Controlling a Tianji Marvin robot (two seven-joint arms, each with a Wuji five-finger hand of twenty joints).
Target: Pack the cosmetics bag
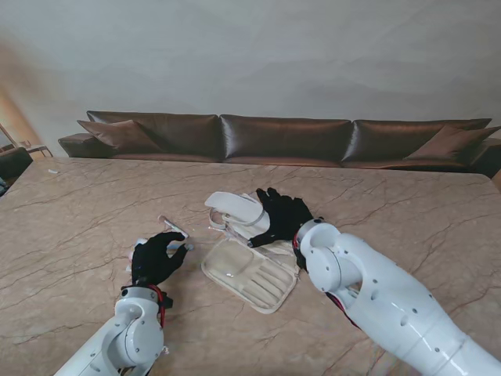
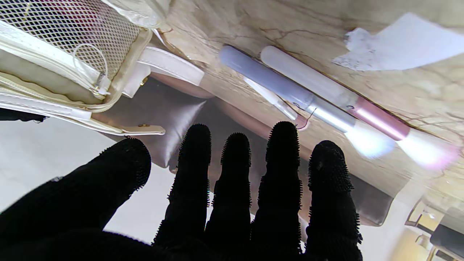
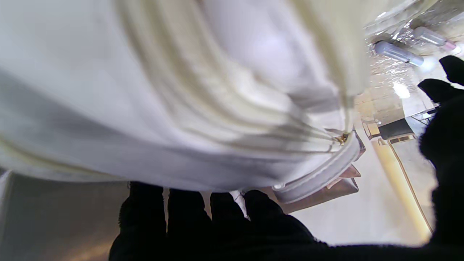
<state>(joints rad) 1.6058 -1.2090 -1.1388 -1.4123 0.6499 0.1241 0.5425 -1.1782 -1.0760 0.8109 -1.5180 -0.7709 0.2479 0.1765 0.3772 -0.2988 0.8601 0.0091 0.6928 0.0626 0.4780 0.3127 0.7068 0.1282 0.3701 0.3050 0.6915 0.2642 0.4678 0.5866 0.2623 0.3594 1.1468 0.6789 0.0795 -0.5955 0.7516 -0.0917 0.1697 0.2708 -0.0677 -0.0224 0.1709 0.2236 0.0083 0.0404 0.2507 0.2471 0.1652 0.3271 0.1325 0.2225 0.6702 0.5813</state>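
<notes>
Nearest the stand camera, two white arms are seen rising from the near corners of the marble table. On the left, the left hand is stretched flat over the tabletop, palm down; in the left wrist view its fingers are seen straight, slightly spread and holding nothing. Just beyond its fingertips two makeup brushes are laid side by side, almost touching: a lavender-handled brush and a pink-ferruled brush, their pale bristles pointed the same way. A thinner white stick is tucked against the lavender one. A scrap of white paper is seen close beside the brushes.

Toward the middle of the table, right of the left hand, the cream cosmetics bag is laid open, its near flap flat with ribbed slots exposed and a mesh pocket visible inside. Its far part is lifted off the table.

On the right, the right hand is placed over that lifted part with fingers curled around it; in the right wrist view the blurred cream material is pressed close against the fingers, so the bag is being held.

A brown leather sofa is set along the table's far edge.
</notes>
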